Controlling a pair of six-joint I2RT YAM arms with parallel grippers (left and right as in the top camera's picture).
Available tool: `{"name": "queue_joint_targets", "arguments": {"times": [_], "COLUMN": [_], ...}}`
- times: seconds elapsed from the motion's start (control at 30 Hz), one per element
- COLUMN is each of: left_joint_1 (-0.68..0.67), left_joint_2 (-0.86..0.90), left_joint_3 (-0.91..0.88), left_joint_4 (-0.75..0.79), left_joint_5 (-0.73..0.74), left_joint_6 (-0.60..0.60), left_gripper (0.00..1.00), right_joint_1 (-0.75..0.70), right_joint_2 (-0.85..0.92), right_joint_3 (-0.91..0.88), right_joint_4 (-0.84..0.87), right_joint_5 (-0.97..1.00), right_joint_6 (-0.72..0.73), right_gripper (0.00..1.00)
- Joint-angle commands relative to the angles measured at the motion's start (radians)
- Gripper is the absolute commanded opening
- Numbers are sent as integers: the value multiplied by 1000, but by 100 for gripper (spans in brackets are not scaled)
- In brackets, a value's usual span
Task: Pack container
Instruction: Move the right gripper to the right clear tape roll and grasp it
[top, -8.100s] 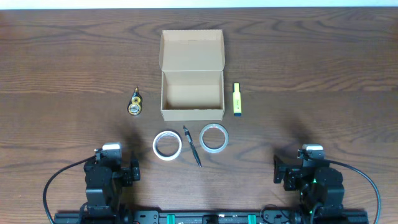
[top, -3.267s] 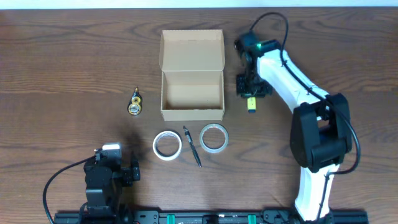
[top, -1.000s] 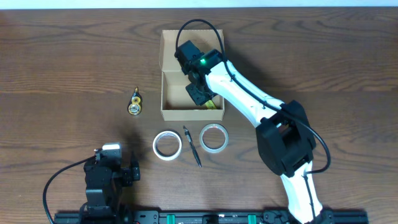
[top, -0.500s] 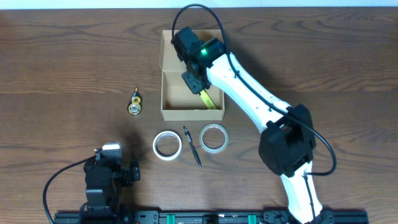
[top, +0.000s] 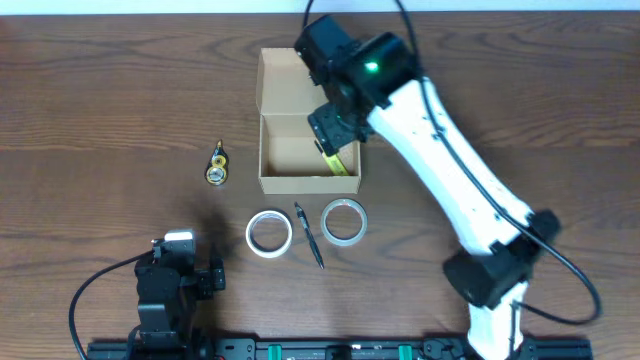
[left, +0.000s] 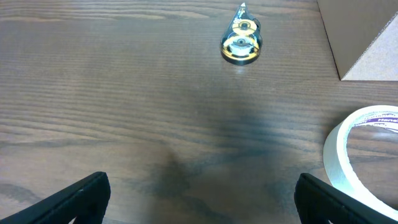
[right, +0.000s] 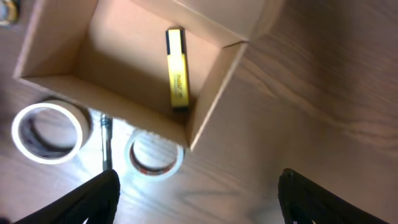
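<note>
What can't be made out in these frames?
Overhead: the right arm covers the upper end of the highlighter and part of the right side of the container.
Left wrist: the white tape roll and the container corner are cut off by the frame edges.
Right wrist: the pen is blurred; the highlighter's print is too small to read.

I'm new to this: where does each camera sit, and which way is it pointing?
Overhead: fixed above the table, looking straight down; shows the left arm parked, the right arm over the cardboard box.
Left wrist: low over the table, facing the correction tape dispenser; left fingers at the bottom corners.
Right wrist: above the box, looking down at the yellow highlighter inside; right fingers at the bottom corners.
Shared: both wrist views show the white tape roll.
</note>
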Motion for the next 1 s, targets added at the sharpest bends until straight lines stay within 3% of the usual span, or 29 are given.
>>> {"name": "queue_joint_targets", "arguments": {"times": [0.0, 0.17, 0.37, 0.5, 0.8, 0.97], "left_joint_1": [4, 4, 4, 4, 4, 4], "left_joint_2": [-6, -6, -6, -6, -6, -6], "left_joint_3": [-12, -12, -12, -12, -12, -12], "left_joint_4": [-4, -4, -4, -4, -4, -4], "left_joint_5": [-6, -6, -6, -6, -6, -6], "left_joint_6": [14, 14, 14, 14, 14, 14], "left_gripper": [95, 96, 95, 95, 96, 95], "right_joint_1": [-16, -49, -50, -29, 68, 68], "right_joint_2": [-59, -154, -437, -569, -561, -561], "right_joint_3": [11, -149, -618, -912, -1142, -1215], "right_joint_4": [-43, -45, 193, 349, 515, 616], "right_joint_5": [3, 4, -48, -80, -25, -23], "right_joint_6": [29, 76, 126, 303, 719, 789], "right_gripper": [83, 85, 91, 91, 95, 95]}}
